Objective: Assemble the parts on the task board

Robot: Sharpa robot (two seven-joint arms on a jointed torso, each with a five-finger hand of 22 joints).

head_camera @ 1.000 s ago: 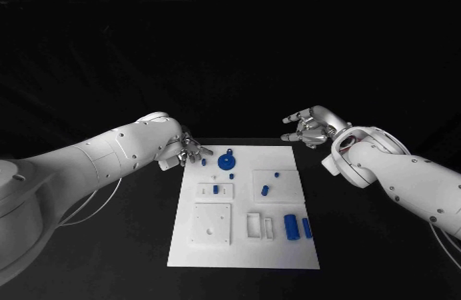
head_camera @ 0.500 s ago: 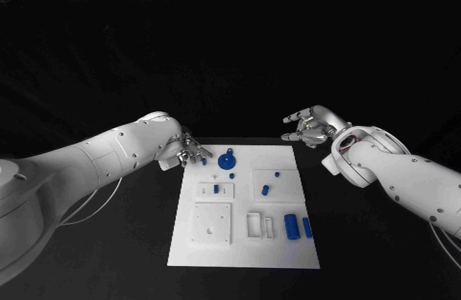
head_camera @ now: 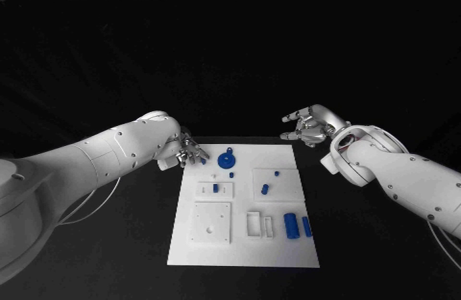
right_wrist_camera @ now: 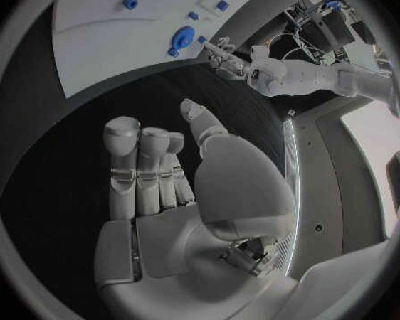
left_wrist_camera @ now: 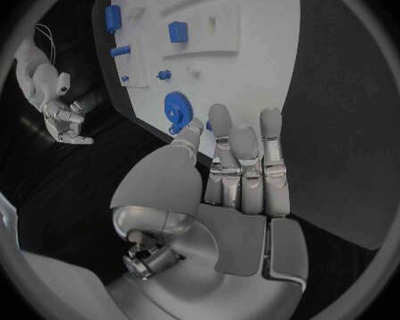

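My left hand [head_camera: 189, 153] hovers, fingers apart and holding nothing, at nine o'clock of the round blue toothed gear [head_camera: 228, 161] on the white task board [head_camera: 240, 247]; my right hand [head_camera: 309, 128] hangs empty, fingers spread.

Task board [head_camera: 278, 247] white; parts [head_camera: 290, 225] blue; counter [head_camera: 134, 247] black; arms [head_camera: 96, 157] white; hands [head_camera: 309, 128] silver.

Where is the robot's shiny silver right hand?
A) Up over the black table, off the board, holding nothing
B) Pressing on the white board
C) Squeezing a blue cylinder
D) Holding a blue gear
A: the silver right hand hangs beyond the white task board's far right corner over the black table, fingers apart and empty.
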